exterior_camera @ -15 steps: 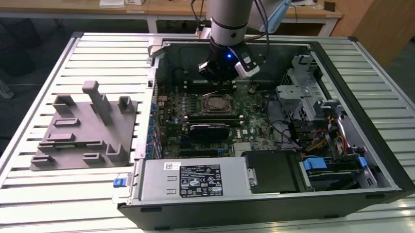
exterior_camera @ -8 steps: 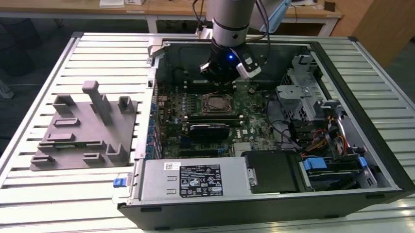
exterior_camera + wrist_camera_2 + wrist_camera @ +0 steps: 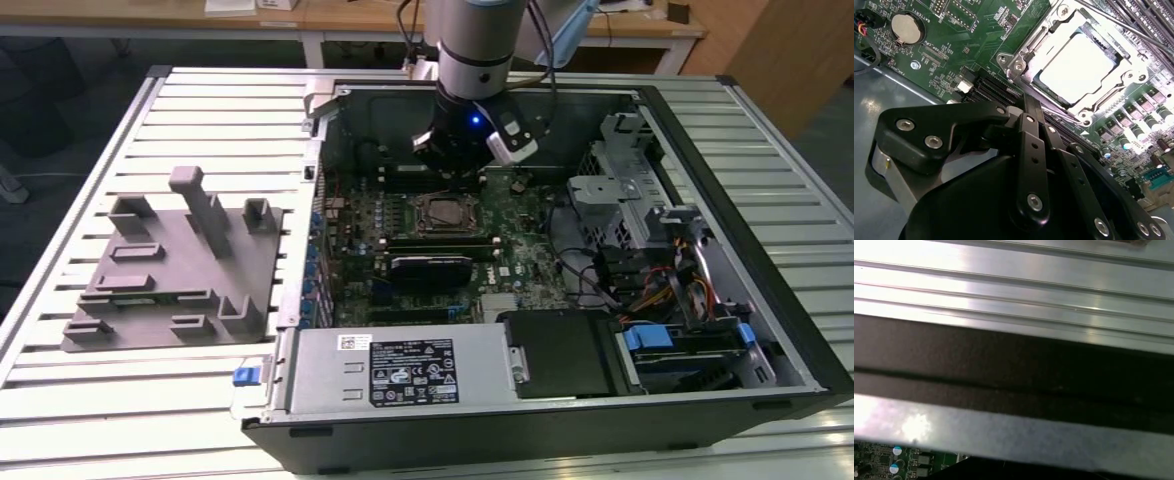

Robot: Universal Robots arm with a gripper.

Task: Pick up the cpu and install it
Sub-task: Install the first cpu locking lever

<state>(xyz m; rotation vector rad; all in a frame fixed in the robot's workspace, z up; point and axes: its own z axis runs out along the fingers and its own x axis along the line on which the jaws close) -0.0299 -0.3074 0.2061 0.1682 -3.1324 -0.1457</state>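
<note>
- We found the cpu (image 3: 1077,67) lying flat inside the socket frame (image 3: 1021,60) on the motherboard (image 3: 961,45), its bright metal top facing up, so by our reading it had already been set in place.
- In the second wrist view it lay just beyond the pincer (image 3: 1030,112), apart from it, with a strip of green board between the black linkage and the frame.
- In the exterior view the pincer (image 3: 454,178) hung inside the open computer case (image 3: 747,330), just above and beside the socket (image 3: 445,212).
- The pincer carried nothing that we could see; its tips were together.
- We judged the chip light, stiff and thin, with a smooth lid that would probably slip under a loose pinch.
- We judged it fragile too: the underside contacts and the socket beneath would not forgive a tilt or a press.
- The fair place to hold it seemed to be two opposite edges of the pale rim, kept level, never the lid's face.
- The grey moulded tray (image 3: 174,265) sat well away from the pincer, outside the case on the slatted table (image 3: 160,410).
</note>
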